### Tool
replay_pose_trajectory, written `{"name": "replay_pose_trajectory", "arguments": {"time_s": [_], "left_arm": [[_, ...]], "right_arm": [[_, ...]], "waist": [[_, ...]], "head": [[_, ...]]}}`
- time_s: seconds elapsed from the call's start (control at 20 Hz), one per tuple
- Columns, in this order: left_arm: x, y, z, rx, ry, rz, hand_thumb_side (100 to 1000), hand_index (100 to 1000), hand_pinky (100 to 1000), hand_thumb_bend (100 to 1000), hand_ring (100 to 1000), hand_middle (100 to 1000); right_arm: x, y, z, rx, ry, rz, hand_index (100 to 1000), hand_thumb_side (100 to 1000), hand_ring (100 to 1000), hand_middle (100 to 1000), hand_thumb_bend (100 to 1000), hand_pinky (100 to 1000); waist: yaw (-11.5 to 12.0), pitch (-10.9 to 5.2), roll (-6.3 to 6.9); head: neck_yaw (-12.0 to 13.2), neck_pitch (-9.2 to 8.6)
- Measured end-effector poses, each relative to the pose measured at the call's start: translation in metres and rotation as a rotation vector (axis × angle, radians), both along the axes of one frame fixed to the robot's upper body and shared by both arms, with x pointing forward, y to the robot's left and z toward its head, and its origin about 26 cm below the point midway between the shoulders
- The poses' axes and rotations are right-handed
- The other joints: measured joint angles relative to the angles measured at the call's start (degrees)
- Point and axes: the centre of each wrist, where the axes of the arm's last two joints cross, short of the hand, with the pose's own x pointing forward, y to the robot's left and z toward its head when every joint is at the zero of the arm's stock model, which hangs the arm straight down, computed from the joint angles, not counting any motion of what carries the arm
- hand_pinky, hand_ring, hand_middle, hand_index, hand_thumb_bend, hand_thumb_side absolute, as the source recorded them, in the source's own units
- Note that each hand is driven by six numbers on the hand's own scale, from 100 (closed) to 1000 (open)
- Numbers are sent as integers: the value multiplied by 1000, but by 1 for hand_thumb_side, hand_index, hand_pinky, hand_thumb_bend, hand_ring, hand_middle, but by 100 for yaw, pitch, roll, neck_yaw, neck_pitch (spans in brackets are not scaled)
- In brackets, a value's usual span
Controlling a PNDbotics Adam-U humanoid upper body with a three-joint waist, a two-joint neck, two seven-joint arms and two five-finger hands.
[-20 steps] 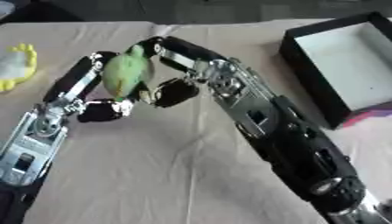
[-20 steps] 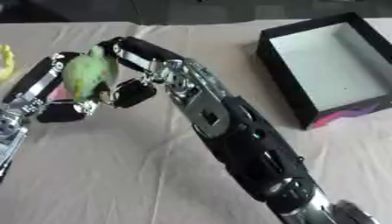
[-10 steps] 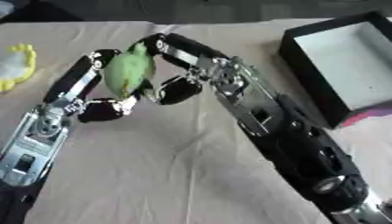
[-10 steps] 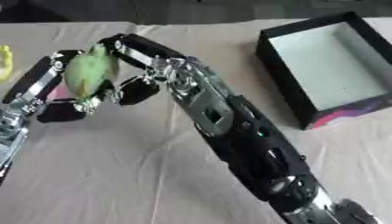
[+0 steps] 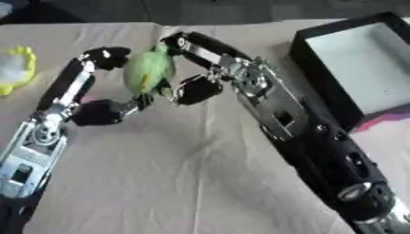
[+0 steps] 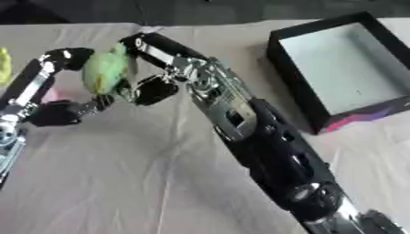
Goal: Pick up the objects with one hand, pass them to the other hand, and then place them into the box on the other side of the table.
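One green object, soft-looking and oval with a yellowish patch on it, is sitting up off the surface between the two robot hands, well to the left of the box. The left hand is reaching in from the lower left of the green object, with one finger arching over the object's upper left side and the thumb curling under it, but the hand is opening away from it. The right hand is coming in from the box side, its upper fingers lying across the top of the green object and its dark rounded thumb tip pressing in just below and to the right, so it is closing around the same object. Both hands are touching it at once.

One box is lying on the surface, to the right of the green object and well apart from it. It is black-walled with a pale grey floor, open at the top, and a strip of pink and purple is showing along its near outer wall.

One yellow-rimmed object with a pale middle is lying at the left edge of the left eye view, far to the left of the green object and apart from both hands. A beige cloth is covering the surface.
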Motion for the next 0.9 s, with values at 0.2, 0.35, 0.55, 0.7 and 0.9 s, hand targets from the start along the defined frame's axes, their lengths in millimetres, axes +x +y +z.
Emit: {"name": "replay_pose_trajectory", "arguments": {"time_s": [0.2, 0.35, 0.55, 0.7, 0.9], "left_arm": [[-2, 8, -3, 7, 1, 29, 521, 868, 801, 597, 748, 694], [-4, 16, -5, 10, -1, 54, 521, 856, 799, 571, 745, 689], [-6, 26, -6, 4, -9, 98, 505, 843, 794, 516, 739, 676], [-7, 34, -6, -7, -15, 134, 500, 836, 793, 491, 736, 671], [-10, 45, -5, -20, -24, 183, 481, 831, 791, 476, 734, 668]], "right_arm": [[2, -15, 5, 38, -1, -45, 584, 100, 803, 568, 100, 945], [5, -32, 9, 84, 1, -94, 589, 100, 806, 572, 100, 949], [8, -63, 18, 174, 4, -177, 598, 100, 810, 579, 100, 953], [10, -90, 24, 231, 3, -255, 603, 102, 812, 584, 100, 954], [14, -127, 26, 285, -2, -374, 606, 104, 813, 586, 100, 955]], "waist": [[-18, 0, 0], [-31, -1, 0], [-53, -38, 0], [-69, -39, 0], [-79, -39, 0]], "head": [[-54, 0], [-97, -2], [-137, -4], [-158, -6], [-198, -9]]}}
